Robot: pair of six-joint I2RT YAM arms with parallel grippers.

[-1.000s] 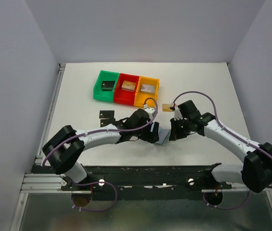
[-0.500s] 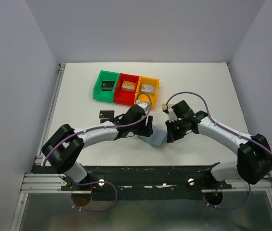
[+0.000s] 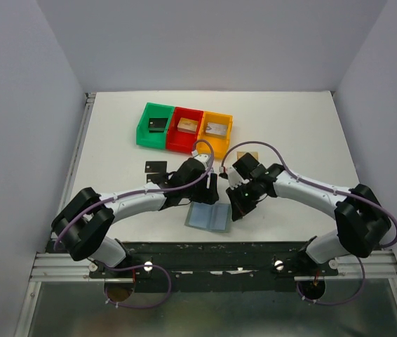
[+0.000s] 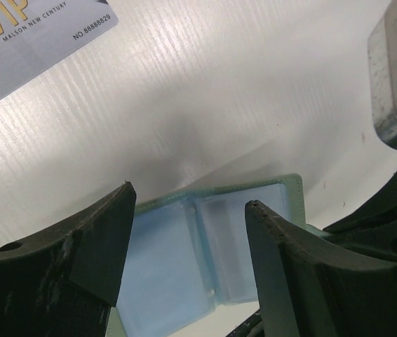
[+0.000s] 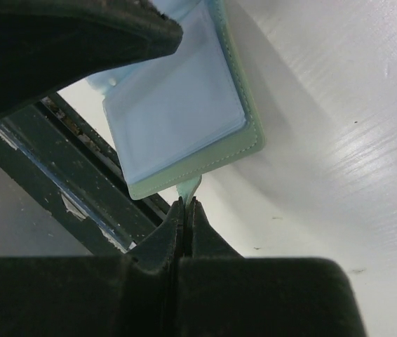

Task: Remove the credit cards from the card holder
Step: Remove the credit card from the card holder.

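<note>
The right gripper point(image 5: 184, 205) has its jaws pressed together on the small pale tab of the card holder point(image 5: 177, 105), pinching it at the very tips. The holder lies spread open with its pale blue pockets facing up, and a shadow falls on the table point(image 3: 290, 119) under its tab edge. The left gripper point(image 4: 188, 200) hangs just above the other side of the holder with its jaws wide apart and nothing between them; its dark fingers point(image 4: 65, 260) frame the open pockets below. From above, the holder point(image 3: 209, 217) sits near the table's front edge, between the two grippers. A silvery card point(image 4: 37, 35) marked VIP lies flat on the table beyond the left fingers. Black cards lie just behind the left arm, and a gold card point(image 3: 247, 154) shows just behind the right arm. Farther back stand a green bin point(image 3: 142, 130), a red bin point(image 3: 174, 137) and an orange bin point(image 3: 205, 144) in a row, touching.
</note>
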